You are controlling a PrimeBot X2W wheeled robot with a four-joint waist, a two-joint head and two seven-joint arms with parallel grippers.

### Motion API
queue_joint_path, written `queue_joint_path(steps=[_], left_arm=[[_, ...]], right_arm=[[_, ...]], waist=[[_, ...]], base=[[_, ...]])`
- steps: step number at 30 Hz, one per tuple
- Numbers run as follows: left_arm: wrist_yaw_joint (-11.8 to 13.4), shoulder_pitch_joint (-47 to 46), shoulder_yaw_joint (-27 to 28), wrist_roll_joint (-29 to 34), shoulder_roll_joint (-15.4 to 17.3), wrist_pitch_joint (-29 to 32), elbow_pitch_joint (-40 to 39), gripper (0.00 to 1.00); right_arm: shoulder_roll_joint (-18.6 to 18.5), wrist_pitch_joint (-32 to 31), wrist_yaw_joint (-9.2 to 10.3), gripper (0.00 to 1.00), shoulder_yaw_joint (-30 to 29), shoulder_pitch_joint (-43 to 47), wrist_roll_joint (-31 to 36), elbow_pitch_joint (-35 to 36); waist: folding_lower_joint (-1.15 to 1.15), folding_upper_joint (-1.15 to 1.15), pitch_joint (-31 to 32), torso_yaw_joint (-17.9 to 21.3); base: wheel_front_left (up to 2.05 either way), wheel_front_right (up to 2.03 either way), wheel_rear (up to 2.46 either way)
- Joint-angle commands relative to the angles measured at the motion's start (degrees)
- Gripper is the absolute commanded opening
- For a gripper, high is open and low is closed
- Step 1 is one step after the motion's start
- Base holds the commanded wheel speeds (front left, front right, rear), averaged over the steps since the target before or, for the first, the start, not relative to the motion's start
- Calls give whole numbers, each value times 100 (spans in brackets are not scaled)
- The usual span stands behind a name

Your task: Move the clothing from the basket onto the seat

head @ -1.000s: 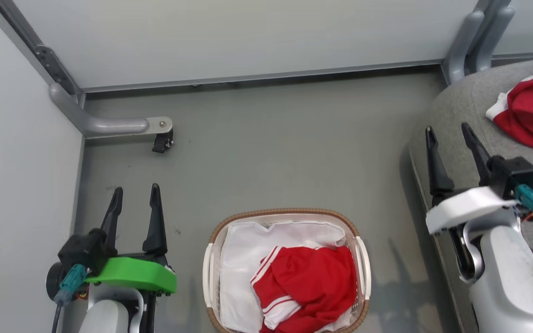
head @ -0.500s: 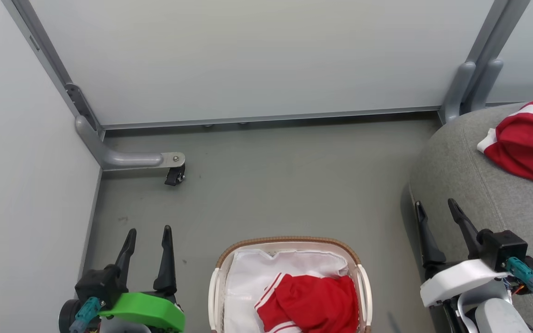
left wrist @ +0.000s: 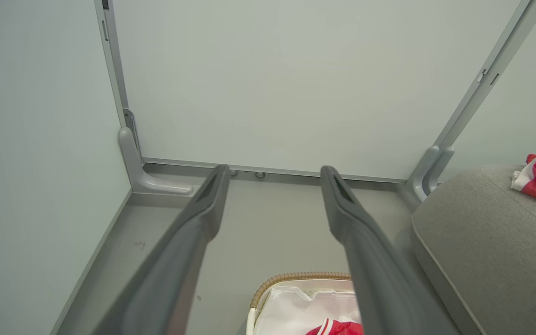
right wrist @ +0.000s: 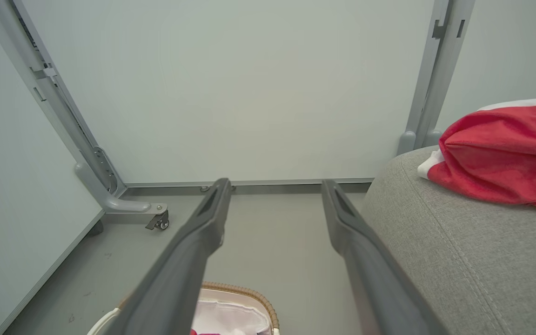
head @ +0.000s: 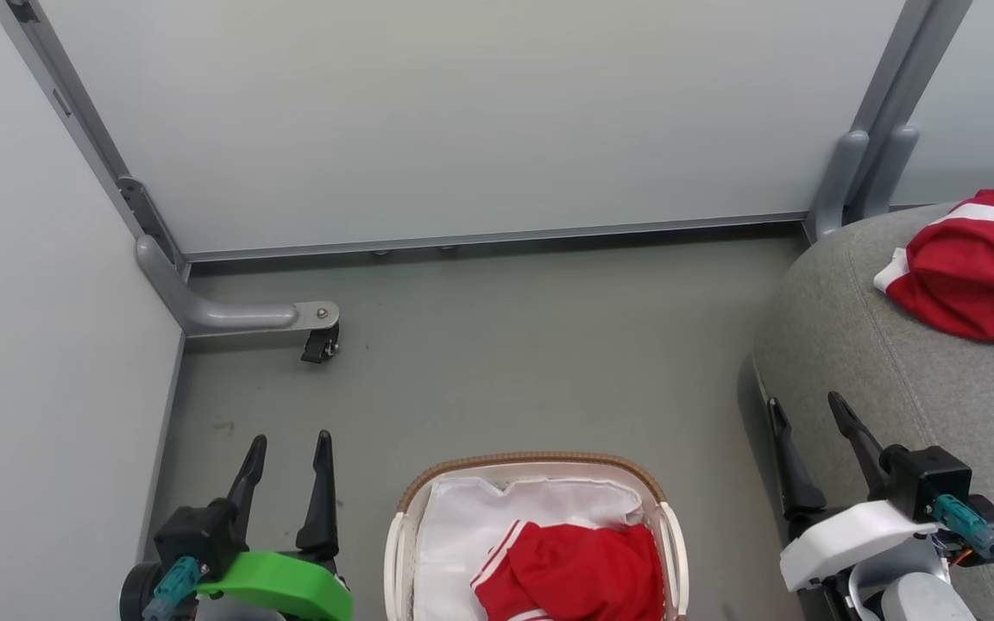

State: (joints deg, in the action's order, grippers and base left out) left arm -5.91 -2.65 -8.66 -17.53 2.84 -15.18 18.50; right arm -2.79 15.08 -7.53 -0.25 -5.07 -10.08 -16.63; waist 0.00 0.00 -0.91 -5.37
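Head view: the camera has tipped up since a second ago. Beyond that shift, the right gripper (head: 804, 402) has drawn back from the red garment (head: 971, 272) lying near the seat's (head: 851, 345) far right edge. Its jaws are spread and empty, like the left gripper's (head: 290, 442). The other red garment (head: 579, 573) lies against the basket's (head: 531, 460) right side.

Left wrist view: the fingers (left wrist: 210, 195) gape over the basket's far rim.

Right wrist view: the fingers (right wrist: 212, 209) gape beside the seat's edge. Half done, I judge.
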Motion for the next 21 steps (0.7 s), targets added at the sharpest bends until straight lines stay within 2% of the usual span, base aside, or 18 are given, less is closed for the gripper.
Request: queue_joint_path(steps=[1,21], left_arm=[[-16,5,-2,22,10,5,-2,100],[-51,-38,-109,129,10,6,-3,100]], right_arm=[[-21,14,8,100,5,90,-20,-21],[-20,14,8,100,1,27,66,70]], waist=[[0,0,3,-1],[0,0,-31,43]], base=[[0,0,0],[0,0,0]])
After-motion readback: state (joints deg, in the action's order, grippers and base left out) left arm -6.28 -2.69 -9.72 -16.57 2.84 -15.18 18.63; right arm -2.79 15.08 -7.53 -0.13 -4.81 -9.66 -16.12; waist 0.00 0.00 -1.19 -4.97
